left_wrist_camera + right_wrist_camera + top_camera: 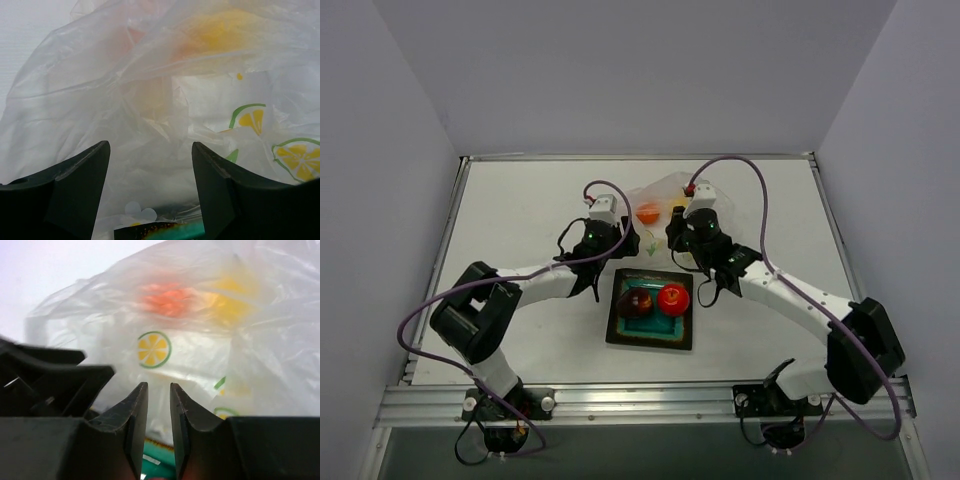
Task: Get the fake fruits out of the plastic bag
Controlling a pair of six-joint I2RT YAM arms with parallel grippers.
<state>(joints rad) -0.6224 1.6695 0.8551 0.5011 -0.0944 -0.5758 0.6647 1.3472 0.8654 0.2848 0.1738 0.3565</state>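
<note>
At mid-table, just beyond the teal plate (620,336), we list one plastic bag (660,190): thin clear film, heavily wrinkled, printed with green-rimmed lemon slices. It holds two items that show through it as soft blurs, an orange fruit (647,212) and a yellow fruit (677,208), side by side. Already on the plate are a dark red fruit (635,301) and a bright red fruit (672,297), glossy and touching. We judge the bag limp, nearly weightless and prone to sliding or lifting with any pull, so a loose fold near the mouth is the place to pin it. The fruits look hard, light and slick, so each is best gripped across its widest part. The left gripper (150,147) faces the bag with its jaws wide apart and empty. The right gripper (159,387) has its jaws drawn to a thin slit, and we cannot tell whether film is caught.
</note>
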